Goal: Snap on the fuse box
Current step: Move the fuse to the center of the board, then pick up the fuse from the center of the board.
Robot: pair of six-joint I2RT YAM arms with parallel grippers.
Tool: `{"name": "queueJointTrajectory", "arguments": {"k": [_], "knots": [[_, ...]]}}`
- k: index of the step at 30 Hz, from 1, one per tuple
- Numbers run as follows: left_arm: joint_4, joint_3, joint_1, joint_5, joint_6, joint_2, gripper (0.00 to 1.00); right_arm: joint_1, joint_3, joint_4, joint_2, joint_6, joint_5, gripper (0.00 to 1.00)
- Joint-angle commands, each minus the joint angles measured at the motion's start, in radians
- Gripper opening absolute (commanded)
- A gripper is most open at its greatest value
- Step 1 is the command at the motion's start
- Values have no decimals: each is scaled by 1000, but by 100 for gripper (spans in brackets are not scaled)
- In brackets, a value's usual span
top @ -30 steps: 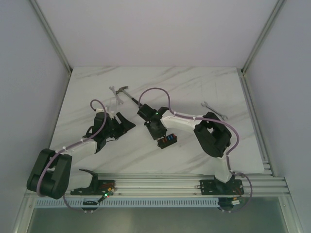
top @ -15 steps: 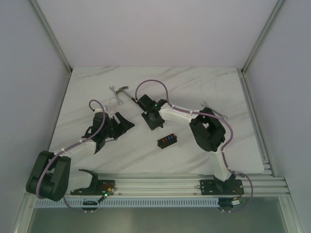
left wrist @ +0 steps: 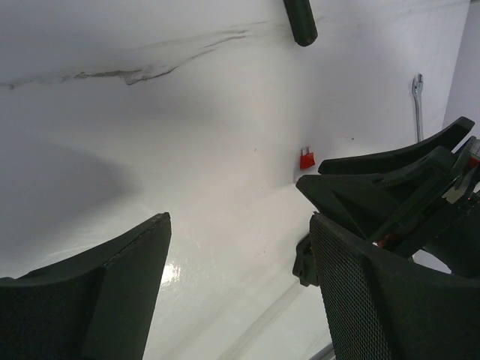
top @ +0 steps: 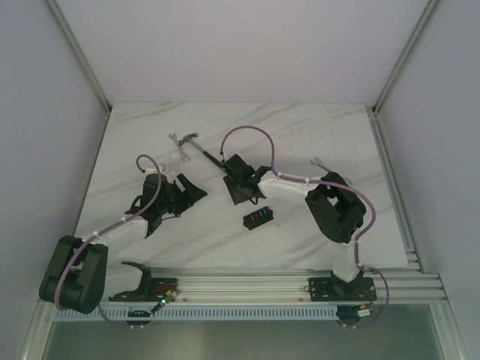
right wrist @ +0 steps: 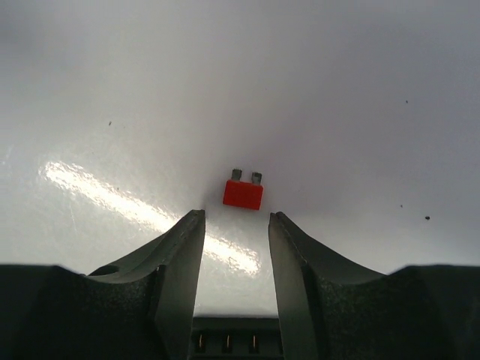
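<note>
Marble-look table (top: 300, 127), white walls around it. I had the fuse box (top: 258, 217) lying free on the table near the middle, touched by neither arm. Its long axis ran slightly slantwise, low left to high right in the top view, coloured fuses facing up.

Right gripper (top: 247, 196) sat just beyond the box and a bit to its left, so the box lay toward the near edge from those jaws. The right wrist view showed the right gripper's jaws parted with a clear gap and nothing pinched. A small loose red fuse (right wrist: 243, 193) lay on the table just ahead of the tips. The box itself was partly in that view, at the bottom between the fingers.

Left gripper (top: 193, 191) was well apart from the box, off to the left, jaws spread wide and empty in its wrist view. Hammer (top: 196, 142) lay farther back, wrench (top: 315, 160) behind the right arm.

My call: the right arm was clearly nearer. It would have needed to come back toward the near edge and slightly right, then line up across the box's short side to press or grip it.
</note>
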Motion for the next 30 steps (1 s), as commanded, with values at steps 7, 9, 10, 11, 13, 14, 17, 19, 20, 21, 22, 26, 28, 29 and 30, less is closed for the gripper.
{"name": "queueJointTrajectory", "arguments": {"k": [7, 9, 10, 11, 13, 14, 17, 19, 20, 21, 22, 26, 28, 29, 30], "knots": [[-10, 11, 8, -4, 5, -8, 85, 18, -49, 83, -7, 55, 79, 45], [-9, 12, 8, -2, 5, -7, 85, 18, -56, 84, -6, 58, 88, 44], [-9, 11, 8, -2, 5, -6, 85, 18, -57, 83, -4, 58, 94, 44], [-10, 12, 8, -2, 5, -5, 85, 18, -58, 83, -1, 58, 99, 44], [-9, 13, 8, -3, 5, -4, 85, 18, -57, 83, 7, 62, 107, 44], [-9, 12, 8, -1, 4, -4, 85, 18, -56, 83, 10, 62, 108, 44], [-9, 12, 8, -1, 3, -4, 85, 18, -50, 83, 26, 66, 104, 44], [-10, 11, 8, -1, 2, -4, 86, 18, -47, 83, 33, 69, 102, 44], [-10, 11, 8, -1, 2, -4, 86, 18, -46, 83, 37, 69, 101, 43], [-10, 13, 8, 0, 2, -3, 86, 17, -46, 83, 38, 70, 101, 43], [-9, 13, 8, 0, 2, -2, 86, 18, -46, 83, 39, 71, 100, 42], [-10, 13, 8, 0, 0, -1, 86, 18, -50, 84, 41, 71, 108, 41], [-10, 15, 8, 2, 0, 3, 86, 18, -51, 84, 45, 70, 111, 40], [-9, 16, 9, 3, 0, 3, 86, 18, -51, 83, 48, 72, 112, 40], [-10, 17, 8, 5, 0, 4, 86, 18, -50, 83, 51, 73, 112, 40]]}}
